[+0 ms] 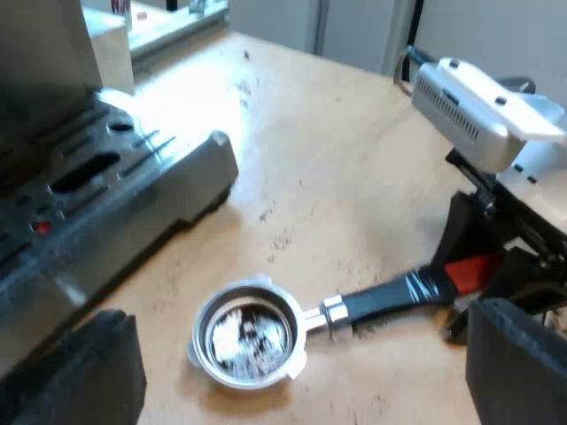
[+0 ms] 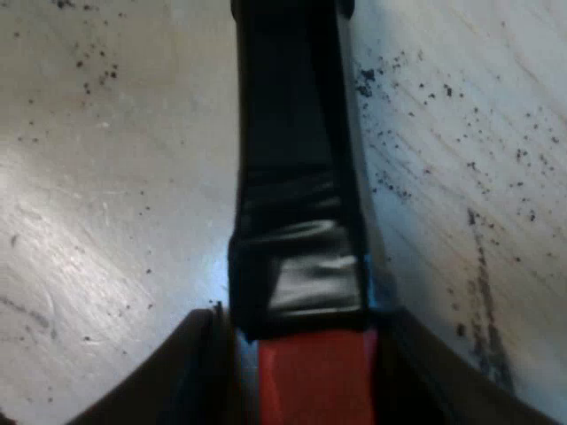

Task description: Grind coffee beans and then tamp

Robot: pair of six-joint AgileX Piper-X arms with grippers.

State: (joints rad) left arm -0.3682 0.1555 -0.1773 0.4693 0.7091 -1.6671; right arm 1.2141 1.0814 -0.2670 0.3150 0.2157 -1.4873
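From the left wrist view, my left pincer (image 1: 292, 354) hangs spread wide above the worktop (image 1: 354, 177), with one black finger on each side of the scene and nothing between them. Under it the holder (image 1: 248, 335) lies flat on the wood, its round metal basket facing up and shiny inside. It rests near the espresso machine (image 1: 106, 204), just off the corner of the drip tray (image 1: 177, 177) and not touching it. The dark handle runs away from the basket to its red end, where my right pincer (image 1: 474, 274) sits.

From the right wrist view, the right pincer (image 2: 310, 385) is around the holder (image 2: 297, 177) at the red end of its handle, with its fingers (image 2: 190, 376) on either side and a gap still showing. The taped dark part of the handle stretches away over the pale worktop (image 2: 106, 177), which is scattered with dark specks (image 2: 390, 80).
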